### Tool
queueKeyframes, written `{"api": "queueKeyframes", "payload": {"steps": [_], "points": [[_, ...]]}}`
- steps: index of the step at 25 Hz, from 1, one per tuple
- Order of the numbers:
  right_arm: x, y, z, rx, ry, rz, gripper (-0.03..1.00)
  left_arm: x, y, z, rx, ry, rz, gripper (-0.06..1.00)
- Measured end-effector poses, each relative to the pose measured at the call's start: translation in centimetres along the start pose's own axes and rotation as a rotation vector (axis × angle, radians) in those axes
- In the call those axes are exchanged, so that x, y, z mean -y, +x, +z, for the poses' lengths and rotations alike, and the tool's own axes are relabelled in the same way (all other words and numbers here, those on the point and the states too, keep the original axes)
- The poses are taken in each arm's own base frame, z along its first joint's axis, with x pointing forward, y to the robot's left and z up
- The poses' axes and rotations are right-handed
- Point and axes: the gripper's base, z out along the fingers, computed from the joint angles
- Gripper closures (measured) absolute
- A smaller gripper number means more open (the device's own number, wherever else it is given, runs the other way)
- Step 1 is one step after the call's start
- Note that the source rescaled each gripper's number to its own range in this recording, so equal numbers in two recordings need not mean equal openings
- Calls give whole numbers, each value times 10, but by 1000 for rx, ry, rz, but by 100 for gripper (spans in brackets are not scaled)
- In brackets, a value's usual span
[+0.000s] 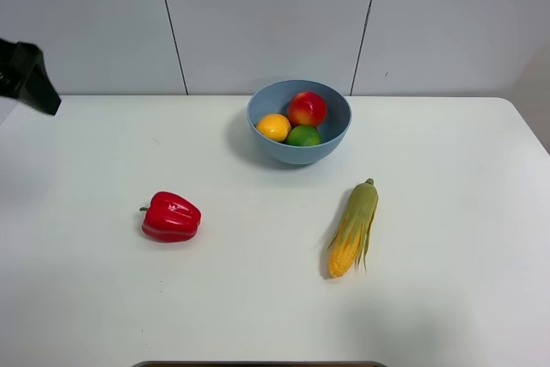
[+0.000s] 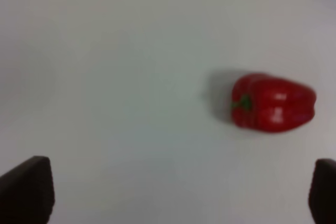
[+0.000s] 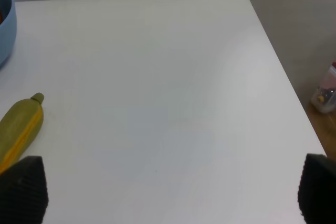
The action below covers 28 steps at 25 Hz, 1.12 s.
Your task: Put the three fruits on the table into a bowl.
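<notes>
Nearest the front edge of the plain white table (image 1: 447, 315) lie the two bystanders. A corn cob with a green husk (image 1: 353, 229) lies to the right of centre, its bare yellow end toward the front and its green tip toward the back. A glossy red bell pepper (image 1: 171, 217) lies on its side to the left of centre, its green stem pointing left. The two are well apart, with bare tabletop between them, and neither sits in front of the bowl.

The left gripper (image 2: 181, 192) hangs above the table with its dark fingertips (image 2: 27, 188) spread wide and nothing between them; the left wrist view, somewhat blurred, shows the pepper beyond them. The right gripper (image 3: 172, 192) is likewise spread wide and empty over bare table, with the husk tip of the corn just beside one fingertip (image 3: 21, 188) in its view.

Farther back, near the middle of the table's far side, stands the round, deep, light-blue bowl (image 1: 335, 145). All three fruits are inside it, touching one another: the oval yellow-orange mango-like fruit (image 1: 273, 126) at left, the round red-and-yellow apple-like fruit (image 1: 307, 108) at the back, and the glossy green lime (image 1: 303, 136) at the front right.

At the far left edge of the high view, a dark part of the left arm (image 1: 26, 76) shows above the table's back corner.
</notes>
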Motion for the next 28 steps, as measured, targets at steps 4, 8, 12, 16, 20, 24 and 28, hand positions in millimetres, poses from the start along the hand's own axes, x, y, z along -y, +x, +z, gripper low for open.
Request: {"api": "queueKeyframes", "payload": {"steps": [4,8,12,16,20,24,28], "points": [[0,0,0,0,0,0,10,0,48,-17,27,-17,2,-5],[0,0,0,0,0,0,10,1,91,-33,98,-21,-4,-5],[0,0,0,0,0,0,10,1,136,-31,163,-34,-54,-5],[0,0,0,0,0,0,10,-1,182,-21,265,-74,-137,-5],[0,0,0,0,0,0,10,1,217,-12,384,-125,-203,-5],[0,0,0,0,0,0,10,7,240,-9,477,-146,-216,-5],[0,0,0,0,0,0,10,14,255,-6,533,-148,-186,-5]]}}
